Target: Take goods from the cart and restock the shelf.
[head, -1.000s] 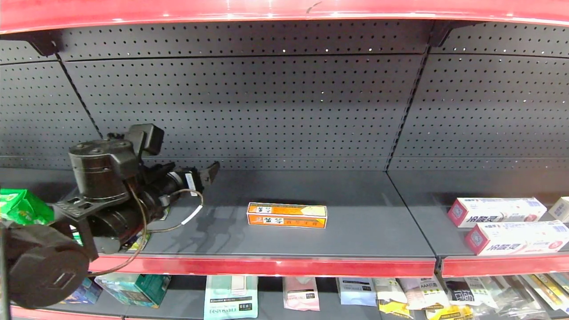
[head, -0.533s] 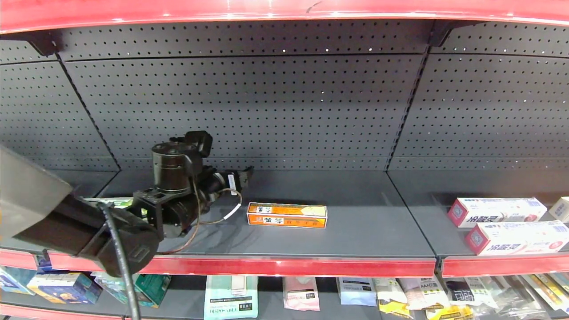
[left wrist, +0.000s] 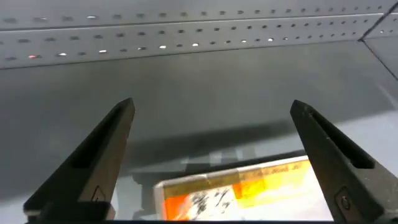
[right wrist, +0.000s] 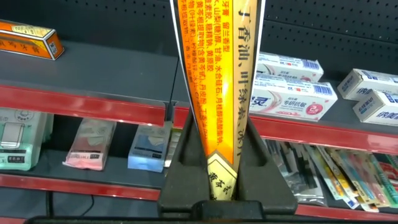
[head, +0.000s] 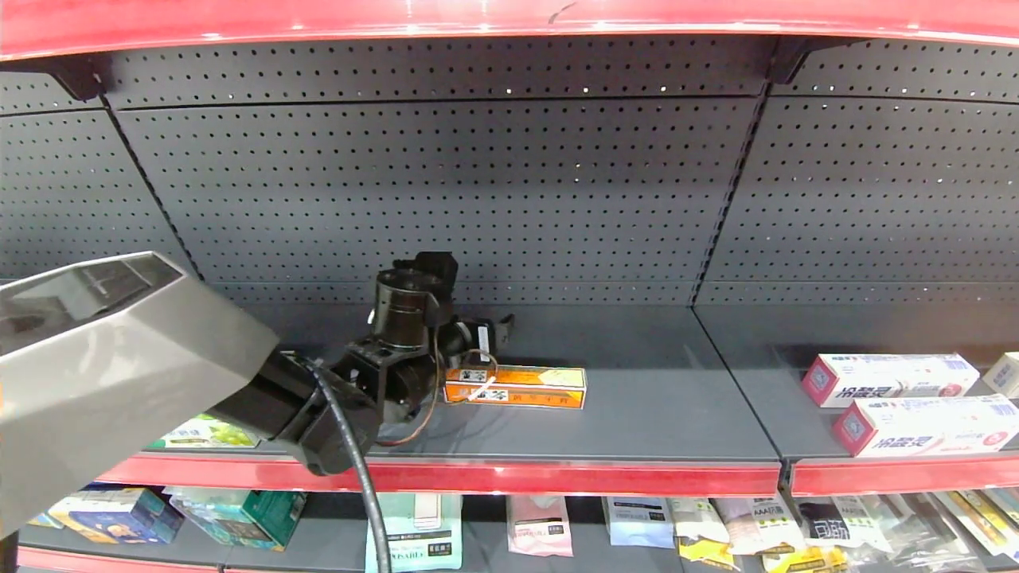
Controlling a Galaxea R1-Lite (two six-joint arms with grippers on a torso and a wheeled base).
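L gripper [head: 492,338] has swung from frame left to centre, jaws wide & empty over left end of orange box [head: 521,386] lying on shelf [head: 653,434], prob. to straighten it; R gripper [right wrist: 214,158] clenches a 2nd box [right wrist: 214,68], not yet shelved.

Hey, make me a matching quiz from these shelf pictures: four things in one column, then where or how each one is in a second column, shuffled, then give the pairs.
Column one
1. left claw
2. right claw
3. orange box
4. white boxes

Column two
A. lying in the right bay of the shelf
B. shut on a yellow box
C. open, at one end of the orange box
D. lying flat in the shelf's middle bay

Pairs: 1-C, 2-B, 3-D, 4-A
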